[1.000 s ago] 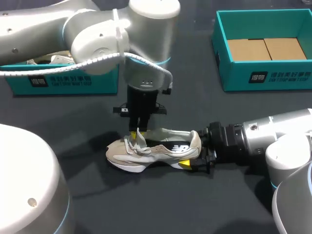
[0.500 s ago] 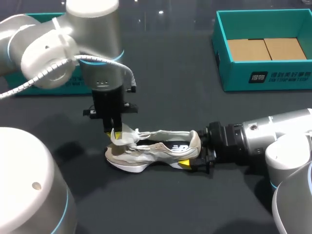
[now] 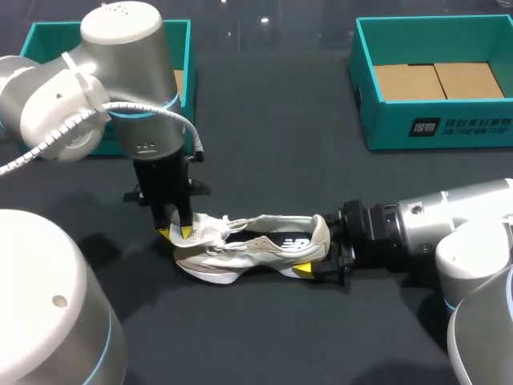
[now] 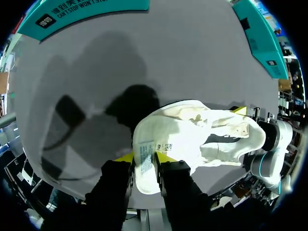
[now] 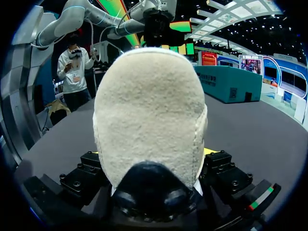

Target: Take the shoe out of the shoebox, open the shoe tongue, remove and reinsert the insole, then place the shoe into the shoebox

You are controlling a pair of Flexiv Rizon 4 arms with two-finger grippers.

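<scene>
In the head view and the left wrist view the tongue (image 4: 145,161) is seen pinched by the left gripper (image 3: 175,233), hung vertical over the left end of the mid-table shoe (image 3: 252,253), whose heel (image 5: 149,115) is clamped by the level right gripper (image 3: 321,255).

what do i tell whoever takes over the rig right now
Grippers: the left gripper is shut on the tongue, which is drawn out over the toe end. The right gripper is shut on the shoe at its heel.
Things: the shoe lies on the table, apart from the left box and the right box.
Done: shoe out, tongue opened.
Left: take the insole out, put it back, return the shoe to the shoebox.
</scene>
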